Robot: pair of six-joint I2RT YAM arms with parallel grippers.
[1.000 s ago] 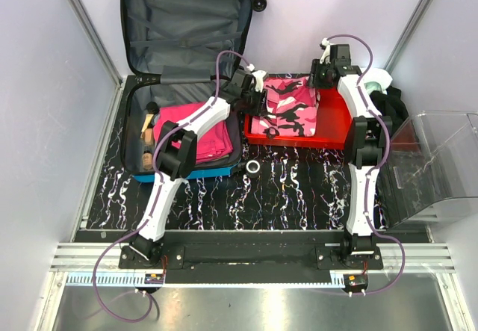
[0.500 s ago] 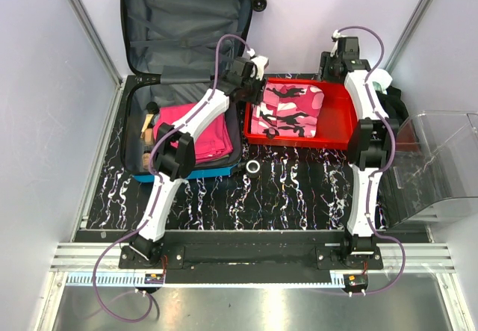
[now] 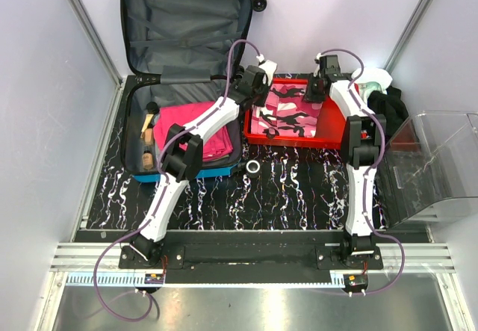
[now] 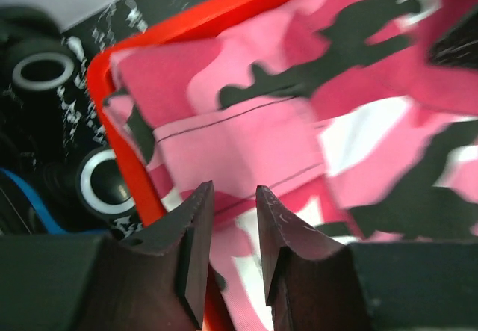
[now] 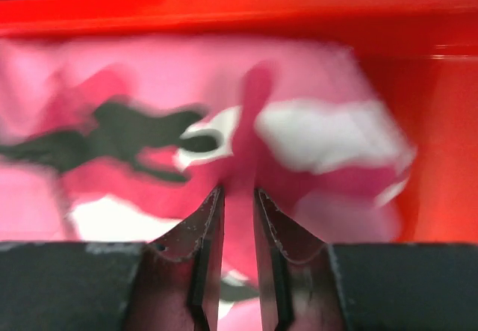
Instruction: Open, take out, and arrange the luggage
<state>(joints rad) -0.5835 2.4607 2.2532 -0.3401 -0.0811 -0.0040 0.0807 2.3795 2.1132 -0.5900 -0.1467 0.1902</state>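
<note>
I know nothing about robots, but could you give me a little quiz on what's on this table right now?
1. True or false: the luggage lies shut.
2. The pink camouflage cloth lies in: A the red tray, B the clear bin, C the luggage.
3. Fill in: the folded garment inside the luggage is plain ____.
Key: 1 false; 2 A; 3 pink.

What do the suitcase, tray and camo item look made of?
Suitcase: glossy hard blue plastic shell, likely; matte grey fabric lining that creases. Tray: smooth moulded red plastic, shiny rim. Camo item: soft cloth, with stitched seams and folds.
</note>
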